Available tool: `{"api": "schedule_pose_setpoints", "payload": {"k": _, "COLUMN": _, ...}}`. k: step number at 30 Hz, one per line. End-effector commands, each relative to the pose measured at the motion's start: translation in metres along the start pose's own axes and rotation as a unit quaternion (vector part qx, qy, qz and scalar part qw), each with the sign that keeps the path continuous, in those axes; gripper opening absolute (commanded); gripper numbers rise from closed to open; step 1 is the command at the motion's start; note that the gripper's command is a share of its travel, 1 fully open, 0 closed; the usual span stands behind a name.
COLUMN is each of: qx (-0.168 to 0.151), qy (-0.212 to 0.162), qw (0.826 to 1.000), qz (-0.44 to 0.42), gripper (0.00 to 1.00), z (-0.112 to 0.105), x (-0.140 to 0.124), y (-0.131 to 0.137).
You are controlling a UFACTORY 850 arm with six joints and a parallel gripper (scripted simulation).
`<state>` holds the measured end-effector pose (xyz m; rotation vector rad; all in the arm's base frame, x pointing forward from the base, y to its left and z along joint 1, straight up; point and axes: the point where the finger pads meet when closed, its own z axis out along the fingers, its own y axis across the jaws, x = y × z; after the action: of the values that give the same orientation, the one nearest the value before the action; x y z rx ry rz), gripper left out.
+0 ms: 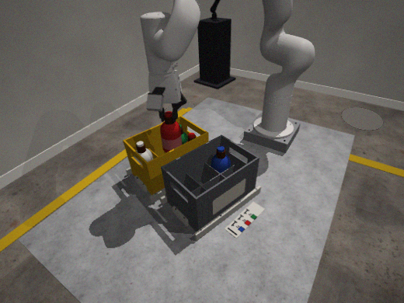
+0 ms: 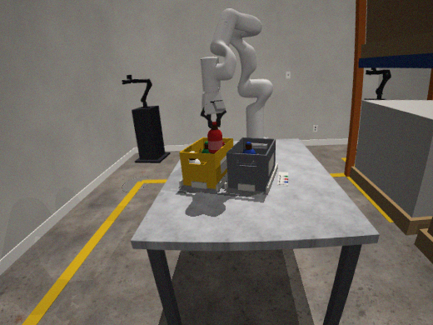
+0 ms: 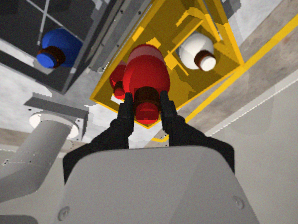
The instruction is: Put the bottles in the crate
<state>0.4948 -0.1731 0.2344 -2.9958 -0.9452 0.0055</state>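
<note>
Pick list text unreadable, only green, red, blue squares. Tool clamped on red bottle neck, half above yellow crate; grey crate compartments mostly open.

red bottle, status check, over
Hand shut on red bottle neck. Bottle upright, raised above yellow crate. Grey crate alongside; nothing between.

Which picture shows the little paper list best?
The top view: the list lies beside the gray crate, color squares visible. The exterior view shows it tiny; the wrist view misses it.
</note>
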Motion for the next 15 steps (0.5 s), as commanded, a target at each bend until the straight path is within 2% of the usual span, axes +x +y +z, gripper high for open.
{"api": "schedule_pose_setpoints", "payload": {"k": 1, "qx": -0.001, "qy": 0.001, "qw": 1.000, "qz": 0.000, "gripper": 0.00, "z": -0.005, "x": 0.000, "y": 0.001}}
{"api": "schedule_pose_setpoints", "payload": {"k": 15, "qx": -0.001, "qy": 0.001, "qw": 1.000, "qz": 0.000, "gripper": 0.00, "z": -0.027, "x": 0.000, "y": 0.001}}
